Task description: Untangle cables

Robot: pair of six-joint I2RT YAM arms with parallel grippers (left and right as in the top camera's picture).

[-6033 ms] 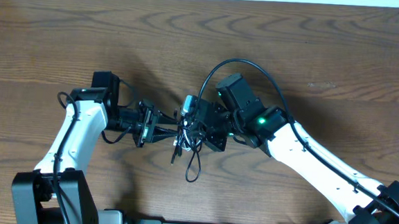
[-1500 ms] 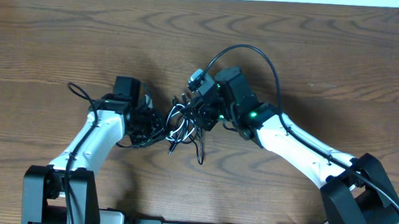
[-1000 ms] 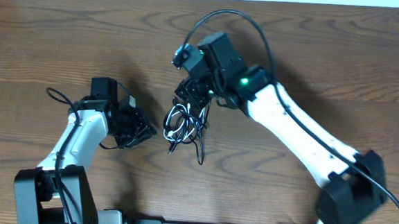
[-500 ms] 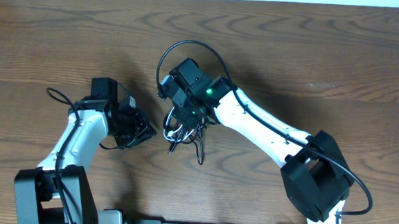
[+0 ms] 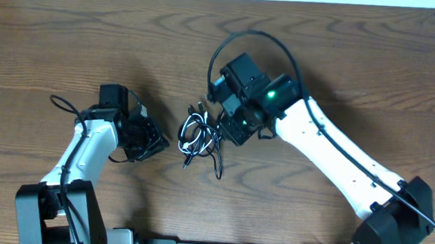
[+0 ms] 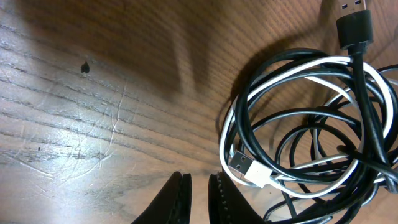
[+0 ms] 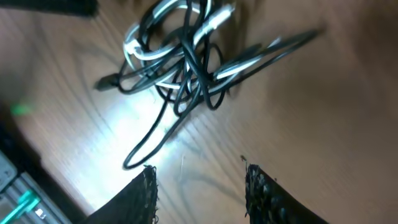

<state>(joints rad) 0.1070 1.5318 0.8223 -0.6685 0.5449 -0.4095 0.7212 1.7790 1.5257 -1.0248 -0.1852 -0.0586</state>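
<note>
The brown wooden table (image 6: 93, 124) is smooth and a little shiny, with wavy grain lines and small scratches. The thin black and white cables (image 5: 201, 134) look like smooth, shiny plastic. The white cable's flat plug tip (image 6: 238, 163) is silver metal.

Your table (image 5: 373, 56): brown wood-grain top. On it, one tangled bundle of black and white cables (image 5: 200, 134), near the centre.

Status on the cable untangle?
Left fingers slightly open, empty. Right fingers open, empty. Cables in one tangle on the table, between both arms, white looped through black. Nothing blocking.
</note>
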